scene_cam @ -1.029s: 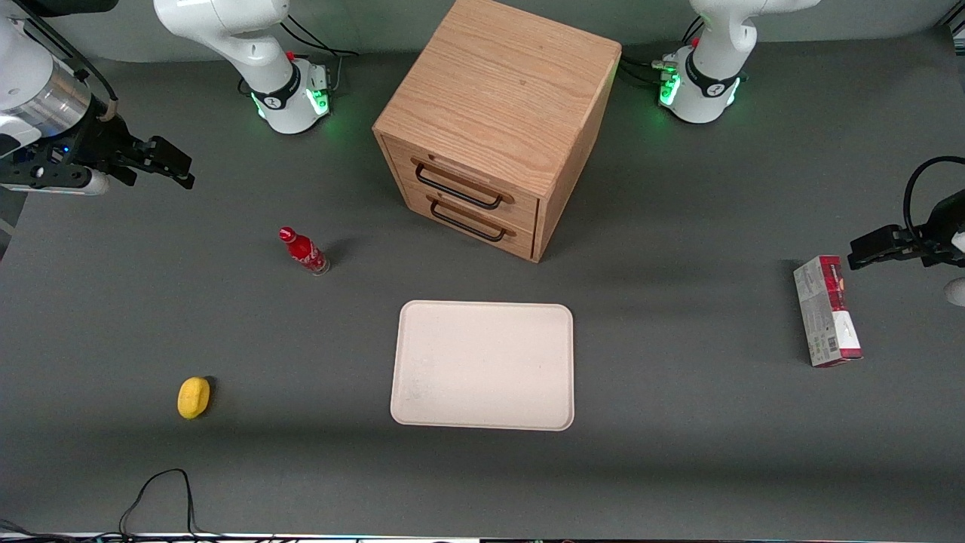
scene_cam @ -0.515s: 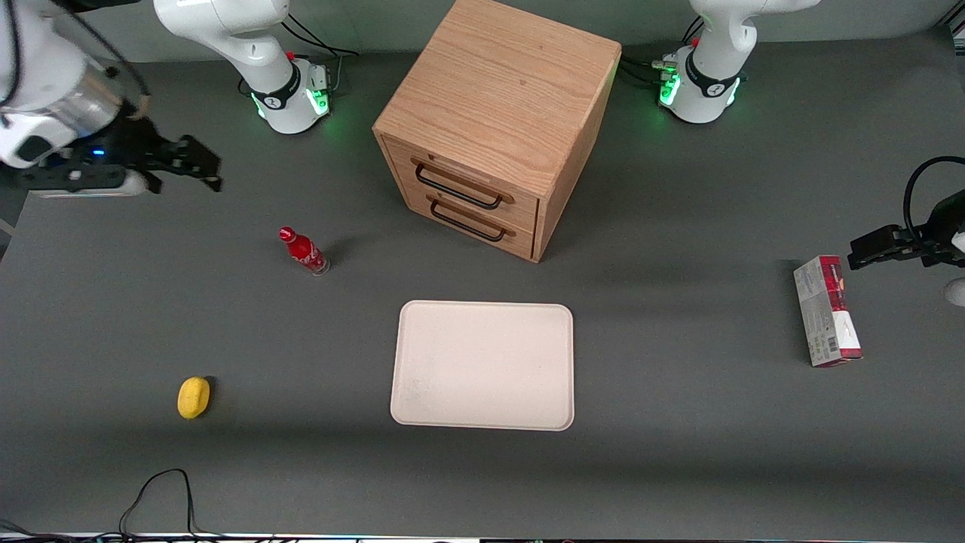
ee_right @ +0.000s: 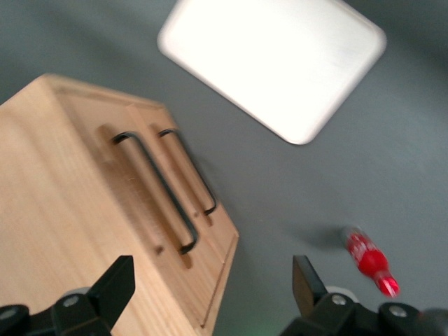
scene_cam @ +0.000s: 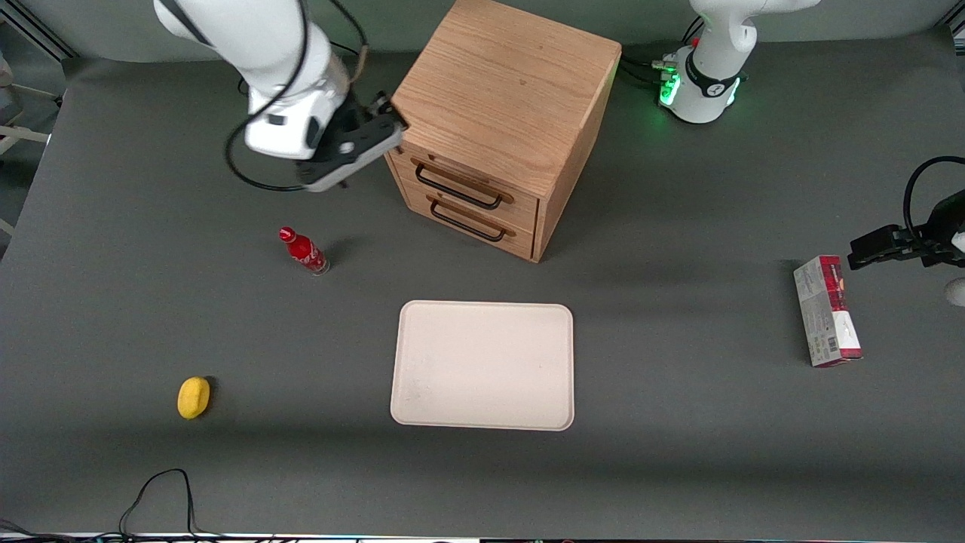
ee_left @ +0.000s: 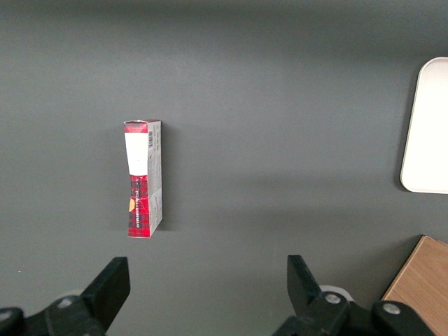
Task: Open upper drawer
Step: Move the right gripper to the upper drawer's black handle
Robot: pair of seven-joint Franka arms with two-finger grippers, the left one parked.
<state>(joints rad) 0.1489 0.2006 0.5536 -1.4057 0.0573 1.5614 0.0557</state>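
A flat dark grey counter (scene_cam: pixel 678 452) carries everything, matte and evenly lit, with soft shadows beside each object. A light oak cabinet (scene_cam: pixel 505 98) stands on it, farther from the front camera than the pale rectangular tray (scene_cam: pixel 482 366). The upper drawer (scene_cam: pixel 460 177) sits closed, flush with the cabinet face, its black bar handle (scene_cam: pixel 456 188) just above the matching handle of the lower drawer (scene_cam: pixel 471 219).

The right arm's pincer (scene_cam: pixel 381 113) hangs in the air at the cabinet's top corner on the working arm's side, above the level of the drawer fronts and not touching the handle. In the right wrist view its two fingers (ee_right: pixel 115 283) stand wide apart, with the cabinet's edge and grey counter showing between them.

A small red bottle (scene_cam: pixel 304 251) stands upright near the cabinet, toward the working arm's end. A yellow lemon-like object (scene_cam: pixel 193 397) lies nearer the front camera. A red and white carton (scene_cam: pixel 826 311) lies flat toward the parked arm's end. A black cable (scene_cam: pixel 154 494) loops at the counter's near edge.
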